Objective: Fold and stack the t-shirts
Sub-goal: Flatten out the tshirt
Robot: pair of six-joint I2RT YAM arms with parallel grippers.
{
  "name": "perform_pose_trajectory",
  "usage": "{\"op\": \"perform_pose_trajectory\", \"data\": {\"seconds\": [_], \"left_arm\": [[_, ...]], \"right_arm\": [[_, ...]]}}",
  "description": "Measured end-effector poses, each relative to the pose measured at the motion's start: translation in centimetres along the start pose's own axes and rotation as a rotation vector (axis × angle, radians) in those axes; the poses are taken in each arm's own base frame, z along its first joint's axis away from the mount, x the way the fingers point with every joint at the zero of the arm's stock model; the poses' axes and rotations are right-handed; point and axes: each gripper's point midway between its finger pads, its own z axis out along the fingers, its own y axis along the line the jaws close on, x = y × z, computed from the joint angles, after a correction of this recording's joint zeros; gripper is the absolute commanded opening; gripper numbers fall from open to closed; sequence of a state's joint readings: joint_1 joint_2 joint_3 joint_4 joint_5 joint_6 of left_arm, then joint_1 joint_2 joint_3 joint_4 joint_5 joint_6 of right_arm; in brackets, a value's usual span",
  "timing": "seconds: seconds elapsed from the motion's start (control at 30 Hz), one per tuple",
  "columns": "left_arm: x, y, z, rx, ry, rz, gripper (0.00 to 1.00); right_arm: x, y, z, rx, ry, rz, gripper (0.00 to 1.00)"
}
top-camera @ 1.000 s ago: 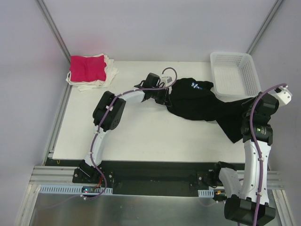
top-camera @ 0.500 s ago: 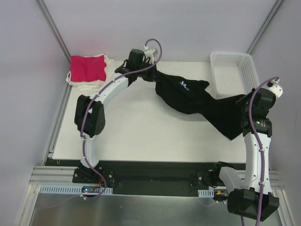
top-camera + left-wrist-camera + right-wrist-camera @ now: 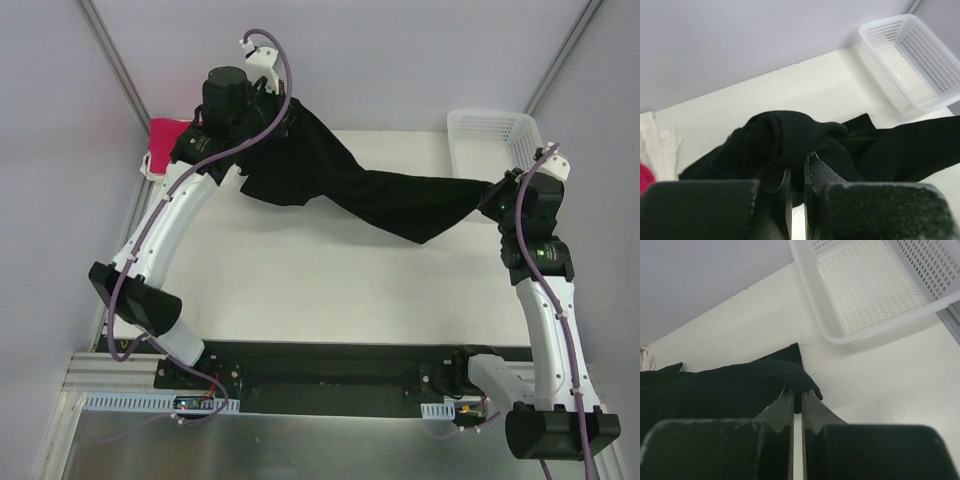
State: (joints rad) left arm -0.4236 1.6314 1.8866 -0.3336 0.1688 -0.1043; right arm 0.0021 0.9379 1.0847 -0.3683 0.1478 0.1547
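The black t-shirt (image 3: pixel 370 195) hangs stretched in the air between both grippers, above the white table (image 3: pixel 300 280). My left gripper (image 3: pixel 275 112) is raised at the back left and shut on one bunched end of the black shirt (image 3: pixel 790 137). My right gripper (image 3: pixel 490 200) is at the right and shut on the other end of the shirt (image 3: pixel 740 387). Its daisy print is hidden. The magenta-pink shirt (image 3: pixel 163 135) lies on a folded white shirt (image 3: pixel 148 168) at the back left, mostly hidden behind my left arm.
A white plastic mesh basket (image 3: pixel 497 150) stands at the back right corner, just behind my right gripper; it also shows in the right wrist view (image 3: pixel 865 285) and the left wrist view (image 3: pixel 905 55). Metal frame posts rise at both back corners.
Both grippers have lifted the black shirt off the table. The left gripper swung up and left toward the back corner. The right gripper moved inward; the shirt now spans between them.
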Motion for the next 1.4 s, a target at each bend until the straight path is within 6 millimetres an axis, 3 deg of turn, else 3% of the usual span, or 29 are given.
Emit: {"op": "perform_pose_trajectory", "data": {"seconds": [0.13,0.43,0.57,0.77,0.93,1.13,1.4], "left_arm": [[0.3,1.0,-2.6,-0.077,0.003,0.016,0.00],[1.4,1.9,-10.2,-0.184,-0.035,0.020,0.00],[3.1,2.8,-10.9,-0.230,-0.027,0.013,0.00],[7.6,4.4,-7.7,-0.272,0.087,0.001,0.00],[10.0,5.6,-4.2,-0.294,0.154,0.000,0.00],[12.7,8.0,1.0,-0.329,0.233,-0.010,0.00],[16.2,13.1,7.9,-0.360,0.309,-0.068,0.00]], "right_arm": [[0.3,0.5,-0.6,-0.007,0.002,-0.013,0.01],[-1.5,0.8,-4.5,-0.045,-0.087,-0.001,0.01],[-1.6,0.8,-4.7,-0.049,-0.095,0.001,0.01],[-0.7,0.8,-3.2,-0.034,-0.050,-0.010,0.01],[0.2,0.9,-0.9,-0.015,-0.009,-0.019,0.01],[2.3,1.2,3.6,0.010,0.066,-0.032,0.01],[5.8,1.1,9.1,0.034,0.160,-0.041,0.01]]}}
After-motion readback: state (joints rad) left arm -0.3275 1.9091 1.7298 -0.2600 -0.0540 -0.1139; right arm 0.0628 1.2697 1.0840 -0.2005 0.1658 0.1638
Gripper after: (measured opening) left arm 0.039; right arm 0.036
